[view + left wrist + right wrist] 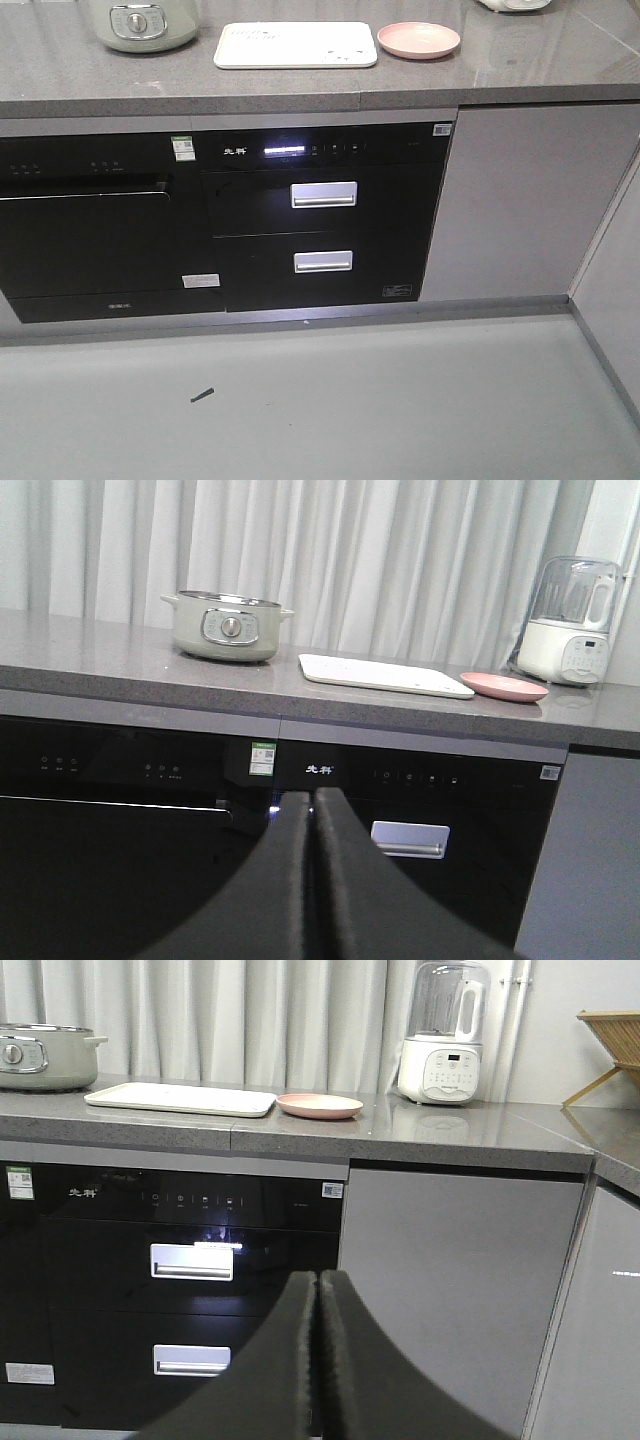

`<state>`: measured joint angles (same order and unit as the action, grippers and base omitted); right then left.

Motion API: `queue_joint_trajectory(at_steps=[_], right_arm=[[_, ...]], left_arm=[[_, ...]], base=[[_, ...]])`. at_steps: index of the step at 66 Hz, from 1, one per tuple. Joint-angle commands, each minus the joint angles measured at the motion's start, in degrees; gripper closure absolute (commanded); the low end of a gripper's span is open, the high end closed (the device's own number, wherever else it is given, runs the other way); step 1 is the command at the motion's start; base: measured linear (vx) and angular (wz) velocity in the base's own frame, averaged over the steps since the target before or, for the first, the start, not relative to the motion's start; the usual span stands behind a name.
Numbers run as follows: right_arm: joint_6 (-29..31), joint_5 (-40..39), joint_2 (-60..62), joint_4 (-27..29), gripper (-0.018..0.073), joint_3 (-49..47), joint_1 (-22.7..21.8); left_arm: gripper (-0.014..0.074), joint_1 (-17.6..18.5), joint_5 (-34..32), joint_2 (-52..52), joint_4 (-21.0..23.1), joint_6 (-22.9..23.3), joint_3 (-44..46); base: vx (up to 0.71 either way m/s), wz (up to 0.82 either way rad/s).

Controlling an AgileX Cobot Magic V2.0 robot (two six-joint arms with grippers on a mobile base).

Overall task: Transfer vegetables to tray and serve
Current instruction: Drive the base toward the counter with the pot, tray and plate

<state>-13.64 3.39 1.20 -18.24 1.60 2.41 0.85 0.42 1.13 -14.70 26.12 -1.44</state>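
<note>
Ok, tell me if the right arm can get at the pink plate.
Probably yes, once raised: the pink plate lies on the countertop with nothing in front of it, but the jaws are shut and below counter height.

On the surface (300, 90), the tray (296, 45) lies between the pot (140, 22) at left and the plate (418, 39) at right.
</note>
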Motion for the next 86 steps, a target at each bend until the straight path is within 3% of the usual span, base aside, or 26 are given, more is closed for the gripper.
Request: queue_joint_trajectory(at_steps=[1,86], right_arm=[[0.37,-3.80,-0.18,-0.02,0.0568,0.90,-0.29],[0.37,-3.80,-0.18,-0.02,0.0568,0.90,-0.29]], left_arm=[[0.0602,0.15,-4.27,0.35,0.10,0.07,-1.22],[0.0602,0.15,-4.27,0.35,0.10,0.07,-1.22]], base=[[0.09,-0.03],[0.11,0.02]])
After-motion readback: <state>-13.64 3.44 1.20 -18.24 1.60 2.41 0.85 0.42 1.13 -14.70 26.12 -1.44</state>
